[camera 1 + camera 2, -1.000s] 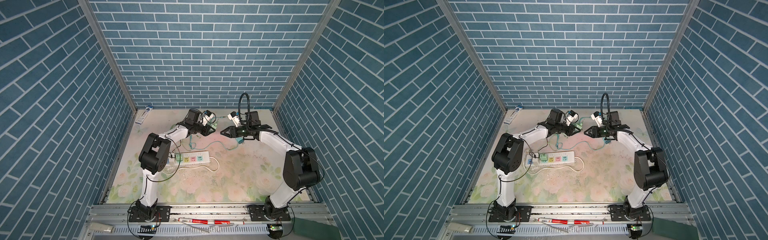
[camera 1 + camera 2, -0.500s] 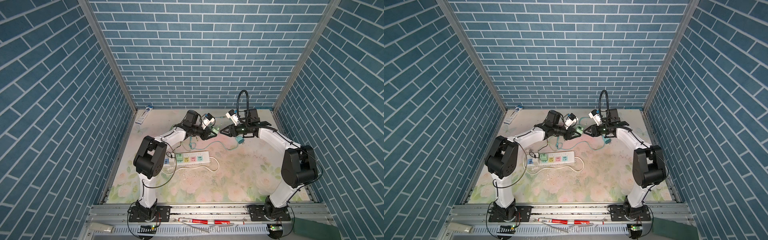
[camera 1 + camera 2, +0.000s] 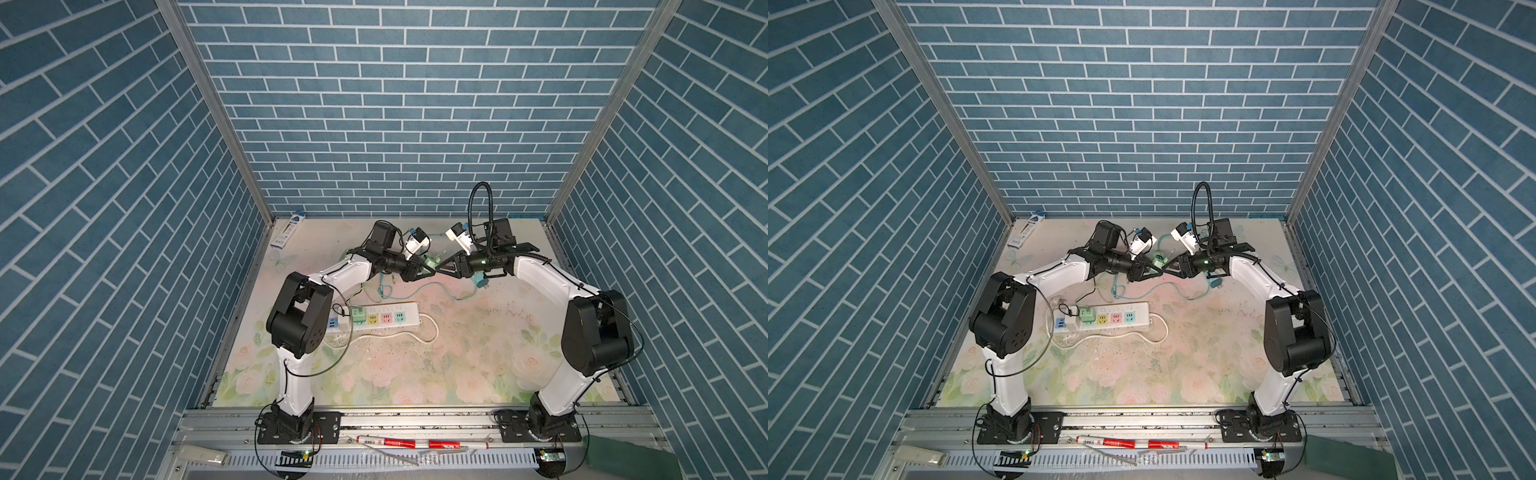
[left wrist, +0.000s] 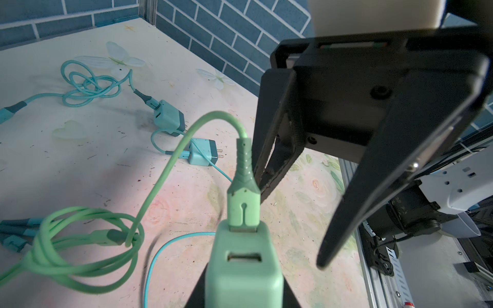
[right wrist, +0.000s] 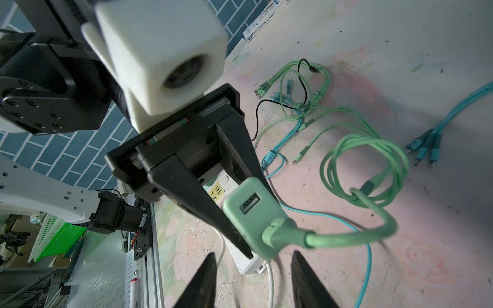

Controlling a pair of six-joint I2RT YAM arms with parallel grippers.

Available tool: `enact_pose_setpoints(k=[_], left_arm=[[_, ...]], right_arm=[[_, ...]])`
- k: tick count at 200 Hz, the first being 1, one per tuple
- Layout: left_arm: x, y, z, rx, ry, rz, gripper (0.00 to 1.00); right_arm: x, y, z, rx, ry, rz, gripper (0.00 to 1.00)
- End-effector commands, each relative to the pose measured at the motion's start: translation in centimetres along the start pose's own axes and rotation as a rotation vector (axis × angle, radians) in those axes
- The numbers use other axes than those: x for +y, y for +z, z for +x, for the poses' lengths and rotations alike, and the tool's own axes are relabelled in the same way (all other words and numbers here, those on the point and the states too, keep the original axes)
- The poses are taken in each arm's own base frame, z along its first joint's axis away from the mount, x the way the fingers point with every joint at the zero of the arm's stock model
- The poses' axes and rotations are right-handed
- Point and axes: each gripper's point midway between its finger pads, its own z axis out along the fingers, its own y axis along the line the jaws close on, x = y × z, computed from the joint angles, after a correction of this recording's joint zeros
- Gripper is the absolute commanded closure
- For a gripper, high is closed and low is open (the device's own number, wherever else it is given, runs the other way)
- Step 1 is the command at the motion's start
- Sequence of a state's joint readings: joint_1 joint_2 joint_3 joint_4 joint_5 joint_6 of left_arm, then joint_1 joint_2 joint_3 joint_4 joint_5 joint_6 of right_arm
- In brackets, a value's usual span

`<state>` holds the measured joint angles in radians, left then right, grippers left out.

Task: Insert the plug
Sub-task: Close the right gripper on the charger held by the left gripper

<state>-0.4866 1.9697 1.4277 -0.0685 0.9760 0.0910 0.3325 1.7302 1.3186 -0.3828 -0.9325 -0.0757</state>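
Right wrist view: left gripper (image 5: 256,221) clamped on green charger plug (image 5: 248,210), cable (image 5: 346,237) attached. On the right gripper (image 4: 293,230), jaws apart, empty, tips just beside the plug. Well apart from both: the power strip (image 3: 382,318).

Blue brick-pattern walls (image 3: 395,104), floral tabletop (image 3: 457,365), metal corner posts (image 3: 218,112), even bright light

A slim blue-and-white box (image 3: 288,230) lies in the far left corner of the worktop (image 3: 478,357), a red-and-white marker (image 3: 399,443) on the front rail (image 3: 415,420)
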Motion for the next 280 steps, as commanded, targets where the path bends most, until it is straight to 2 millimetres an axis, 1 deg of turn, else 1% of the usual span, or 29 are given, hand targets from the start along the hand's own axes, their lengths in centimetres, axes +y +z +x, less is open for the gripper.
enact_pose_setpoints(k=[1, 48, 77, 137, 181, 203, 227, 264, 280], left_arm=[[-1.4, -0.5, -1.3, -0.015, 0.035, 0.043, 0.85], [-2.1, -0.4, -1.3, -0.01, 0.034, 0.063, 0.86], [-2.2, -0.3, -1.3, -0.013, 0.037, 0.069, 0.86], [-3.1, -0.4, -2.5, -0.046, 0.039, 0.123, 0.86], [-3.6, -0.2, -2.7, -0.041, 0.04, 0.141, 0.86], [-3.5, 0.0, -2.6, -0.038, 0.032, 0.142, 0.86], [-3.4, 0.3, -2.6, -0.036, 0.025, 0.145, 0.86], [-3.2, 0.5, -2.5, -0.029, 0.007, 0.151, 0.84], [-3.0, 0.6, -2.5, -0.027, 0.004, 0.143, 0.84]], right_arm=[[1.0, -0.2, -1.8, -0.027, -0.121, -0.037, 0.54], [0.8, 0.3, -1.8, -0.017, -0.122, -0.064, 0.55], [1.3, 0.3, -1.7, -0.016, -0.127, -0.093, 0.54], [2.1, 0.3, -0.9, -0.002, -0.132, -0.134, 0.54], [2.6, 0.1, -0.5, 0.001, -0.133, -0.152, 0.55], [2.7, 0.0, -0.4, 0.004, -0.135, -0.151, 0.55], [3.0, -0.2, -0.5, -0.002, -0.143, -0.152, 0.59], [3.4, -0.3, -0.5, -0.008, -0.146, -0.174, 0.73], [3.5, -0.3, -0.5, -0.01, -0.148, -0.18, 0.77]])
